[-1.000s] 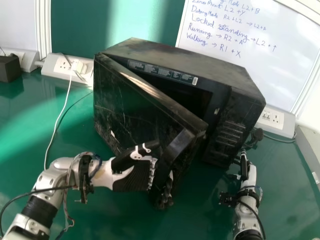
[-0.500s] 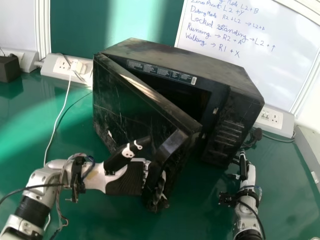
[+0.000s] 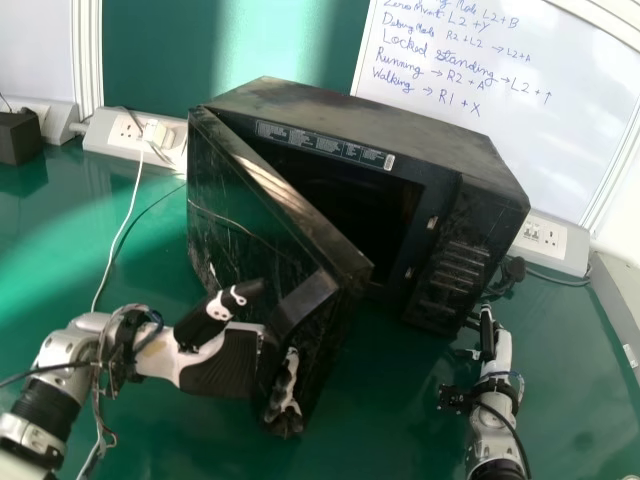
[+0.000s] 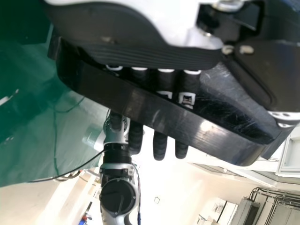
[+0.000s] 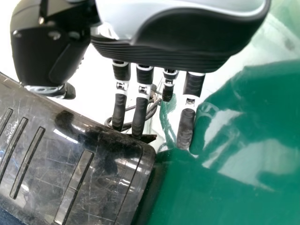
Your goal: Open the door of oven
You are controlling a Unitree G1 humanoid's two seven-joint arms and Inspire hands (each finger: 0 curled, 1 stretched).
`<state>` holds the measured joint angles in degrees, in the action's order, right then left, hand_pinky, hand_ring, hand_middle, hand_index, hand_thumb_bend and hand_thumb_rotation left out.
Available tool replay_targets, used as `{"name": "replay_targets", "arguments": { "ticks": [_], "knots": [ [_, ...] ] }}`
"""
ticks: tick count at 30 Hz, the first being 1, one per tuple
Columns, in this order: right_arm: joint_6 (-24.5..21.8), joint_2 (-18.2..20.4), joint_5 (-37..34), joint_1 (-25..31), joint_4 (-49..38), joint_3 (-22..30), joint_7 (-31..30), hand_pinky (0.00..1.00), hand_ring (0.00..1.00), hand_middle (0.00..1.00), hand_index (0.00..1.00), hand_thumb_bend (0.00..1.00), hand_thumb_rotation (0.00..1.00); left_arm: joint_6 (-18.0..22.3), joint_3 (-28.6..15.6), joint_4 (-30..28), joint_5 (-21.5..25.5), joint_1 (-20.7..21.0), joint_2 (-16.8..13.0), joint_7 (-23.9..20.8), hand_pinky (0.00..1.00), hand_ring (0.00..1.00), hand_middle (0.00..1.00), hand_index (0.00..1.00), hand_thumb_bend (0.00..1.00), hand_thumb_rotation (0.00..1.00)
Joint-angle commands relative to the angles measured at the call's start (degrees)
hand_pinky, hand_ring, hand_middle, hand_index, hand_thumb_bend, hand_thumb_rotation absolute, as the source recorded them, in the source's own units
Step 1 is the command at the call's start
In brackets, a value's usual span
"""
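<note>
1. Nearest, we find the left hand (image 3: 222,362) with its fingers almost straight, passed behind the handle (image 3: 304,300), gripping nothing tightly; the thumb stands free.
2. Beside the oven's right side, we see the right hand (image 3: 488,338), extended and holding nothing.
3. We note the handle as a stiff, smooth bar, probably slippery; we judge its middle the best place to hook and pull.
4. Next comes the door (image 3: 235,215), partly open; we expect a rigid, moderately light swing, its scratched glossy panel deserving care against knocks.
5. Behind it, we locate the oven (image 3: 390,125) on the green table (image 3: 400,405), likely heavy, though a hard pull could drag it.
6. We count one oven, one door, one handle, two hands and, farthest, one whiteboard (image 3: 520,130).
</note>
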<state>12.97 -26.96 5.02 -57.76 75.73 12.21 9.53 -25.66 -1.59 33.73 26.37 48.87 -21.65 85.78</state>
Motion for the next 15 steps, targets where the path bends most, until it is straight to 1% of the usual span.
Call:
{"name": "replay_targets", "arguments": {
  "ticks": [1,2,3,4,5,6,7,8,9,10,11,12,13,14,15],
  "knots": [
    [-0.91,0.5,0.31,-0.06,0.89,-0.34,-1.17,0.37,0.48,0.66,0.66,0.65,1.0,-1.17,-2.8,-2.22,13.8,7.31,0.07,6.72,0.03,0.09,0.16,0.27,0.97,0.49],
    [-0.91,0.5,0.28,-0.06,0.89,-0.32,-1.18,0.37,0.48,0.67,0.66,0.67,1.0,-0.33,-4.94,-4.25,12.64,6.38,-0.09,6.23,0.03,0.09,0.15,0.22,0.99,0.52],
    [-0.91,0.5,0.29,-0.06,0.88,-0.34,-1.15,0.37,0.48,0.66,0.66,0.67,1.0,-0.3,-6.75,-6.84,12.23,4.98,-0.29,4.86,0.04,0.09,0.15,0.19,1.0,0.55],
    [-0.92,0.49,0.35,-0.05,0.88,-0.41,-1.16,0.37,0.48,0.66,0.67,0.66,1.0,1.15,-8.51,-9.04,12.39,3.44,0.18,3.67,0.03,0.09,0.14,0.17,1.0,0.59],
    [-0.92,0.44,0.52,-0.04,0.89,-0.57,-1.09,0.37,0.48,0.67,0.67,0.64,1.0,2.83,-9.79,-11.37,12.43,1.85,0.53,2.0,0.03,0.08,0.14,0.17,0.97,0.64],
    [-0.94,0.42,0.67,-0.03,0.89,-0.72,-0.97,0.37,0.48,0.67,0.67,0.62,1.0,1.65,-10.54,-13.43,12.82,0.53,0.16,0.23,0.03,0.08,0.13,0.23,0.94,0.69],
    [-0.92,0.42,0.72,-0.03,0.89,-0.78,-0.88,0.37,0.48,0.67,0.67,0.62,1.0,0.56,-11.36,-15.1,13.33,-0.64,-0.02,-1.17,0.04,0.09,0.15,0.31,0.92,0.66],
    [-0.96,0.44,0.7,-0.05,0.88,-0.79,-0.77,0.38,0.48,0.67,0.67,0.62,1.0,0.98,-12.25,-17.3,13.32,-2.07,0.22,-3.21,0.04,0.1,0.16,0.39,0.9,0.65],
    [-1.0,0.48,0.58,-0.08,0.89,-0.71,-0.72,0.38,0.48,0.66,0.67,0.62,1.0,2.14,-12.74,-19.6,12.66,-3.3,0.25,-4.95,0.04,0.1,0.17,0.4,0.9,0.67],
    [-1.07,0.5,0.48,-0.14,0.91,-0.65,-0.71,0.38,0.48,0.66,0.66,0.62,1.0,4.29,-13.19,-21.28,11.94,-4.08,0.52,-5.91,0.04,0.09,0.16,0.37,0.91,0.71],
    [-1.13,0.51,0.46,-0.18,0.92,-0.67,-0.66,0.37,0.47,0.66,0.66,0.63,1.0,6.54,-13.77,-22.04,11.7,-4.52,1.08,-6.15,0.03,0.08,0.14,0.31,0.9,0.74],
    [-1.09,0.53,0.44,-0.19,0.92,-0.67,-0.6,0.37,0.47,0.65,0.66,0.64,1.0,8.64,-14.26,-22.4,11.33,-4.81,1.46,-6.24,0.02,0.07,0.13,0.26,0.86,0.72],
    [-1.04,0.57,0.37,-0.18,0.91,-0.63,-0.56,0.36,0.47,0.65,0.66,0.63,1.0,10.62,-14.89,-22.25,11.14,-5.02,1.92,-6.18,0.02,0.07,0.13,0.2,0.81,0.61],
    [-1.0,0.61,0.25,-0.17,0.9,-0.54,-0.62,0.36,0.47,0.65,0.66,0.63,1.0,9.9,-15.09,-21.14,11.46,-4.81,1.5,-5.36,0.02,0.07,0.14,0.2,0.77,0.46],
    [-0.98,0.63,0.17,-0.16,0.9,-0.47,-0.69,0.37,0.47,0.65,0.66,0.63,1.0,10.91,-15.47,-19.15,11.9,-4.21,1.73,-3.48,0.02,0.08,0.15,0.36,0.62,0.23]
  ]
}}
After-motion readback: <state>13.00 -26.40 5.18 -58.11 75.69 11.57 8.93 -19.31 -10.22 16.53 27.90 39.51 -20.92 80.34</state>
